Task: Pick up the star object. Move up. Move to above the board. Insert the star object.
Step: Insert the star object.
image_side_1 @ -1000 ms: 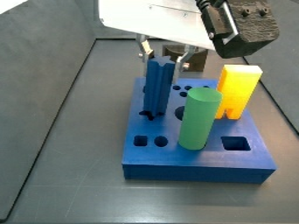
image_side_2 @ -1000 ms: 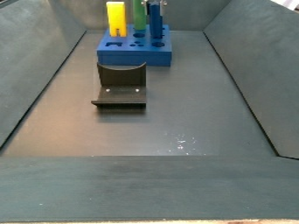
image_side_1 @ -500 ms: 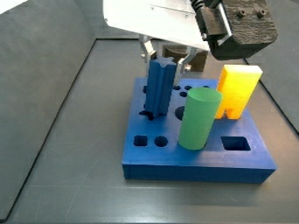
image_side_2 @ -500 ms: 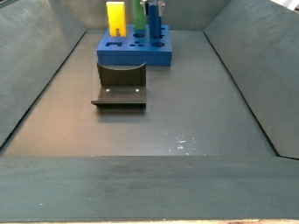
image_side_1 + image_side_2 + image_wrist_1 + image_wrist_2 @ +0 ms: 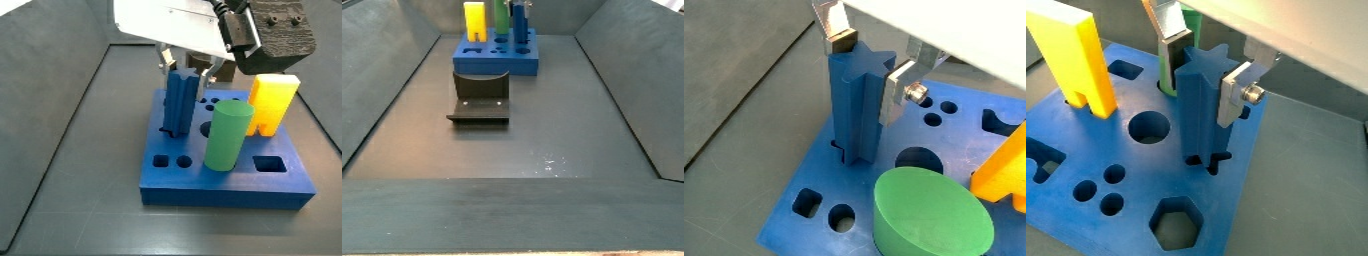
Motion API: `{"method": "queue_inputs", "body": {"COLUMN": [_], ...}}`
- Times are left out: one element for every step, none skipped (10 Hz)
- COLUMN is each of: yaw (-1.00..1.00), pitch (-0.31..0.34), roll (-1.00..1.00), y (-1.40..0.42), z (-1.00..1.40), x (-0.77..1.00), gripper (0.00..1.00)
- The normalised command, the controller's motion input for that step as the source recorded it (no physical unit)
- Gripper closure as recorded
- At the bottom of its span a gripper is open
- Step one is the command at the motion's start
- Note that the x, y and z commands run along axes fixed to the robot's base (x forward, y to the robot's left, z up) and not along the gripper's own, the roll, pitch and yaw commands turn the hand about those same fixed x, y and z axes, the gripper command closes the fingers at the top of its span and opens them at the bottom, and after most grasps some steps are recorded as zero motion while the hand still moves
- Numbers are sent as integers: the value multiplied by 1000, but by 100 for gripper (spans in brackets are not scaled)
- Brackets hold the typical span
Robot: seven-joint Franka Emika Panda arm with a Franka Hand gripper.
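Observation:
The star object (image 5: 855, 110), a tall blue ridged prism, is held upright with its foot on top of the star hole of the board (image 5: 865, 190), not in it. It also shows in a wrist view (image 5: 1200, 110) and in both side views (image 5: 178, 100) (image 5: 519, 25). My gripper (image 5: 867, 72) is over the board, its silver fingers (image 5: 1235, 92) shut on the star object's top from two sides. The gripper also shows in a wrist view (image 5: 1203, 72) and a side view (image 5: 185, 62). The board is a thick blue slab (image 5: 221, 190) at the far end of the floor (image 5: 496, 65).
A green cylinder (image 5: 227, 132) (image 5: 931, 210) and a yellow-orange block (image 5: 274, 100) (image 5: 1077, 60) stand in the board close beside the star object. The dark fixture (image 5: 481, 98) stands on the floor in front of the board. Grey walls bound the floor.
The gripper and the star object have shifted very slightly across the board, the prism still not in its hole. Nothing else has moved.

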Motion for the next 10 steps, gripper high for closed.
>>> {"method": "queue_inputs", "body": {"yaw": [0, 0, 0, 0, 0, 0, 0, 0, 0, 0], "pitch": [-101, -294, -276, -323, -366, -199, -14, 0, 43, 0], "roll": [87, 113, 80, 97, 137, 256, 394, 476, 300, 104], "y": [0, 0, 0, 0, 0, 0, 0, -14, 0, 0], "z": [0, -69, 0, 0, 0, 0, 0, 0, 0, -51], "x": [0, 0, 0, -31, 0, -74, -103, -97, 0, 0], "gripper": [100, 100, 100, 100, 100, 100, 100, 100, 100, 100]}}
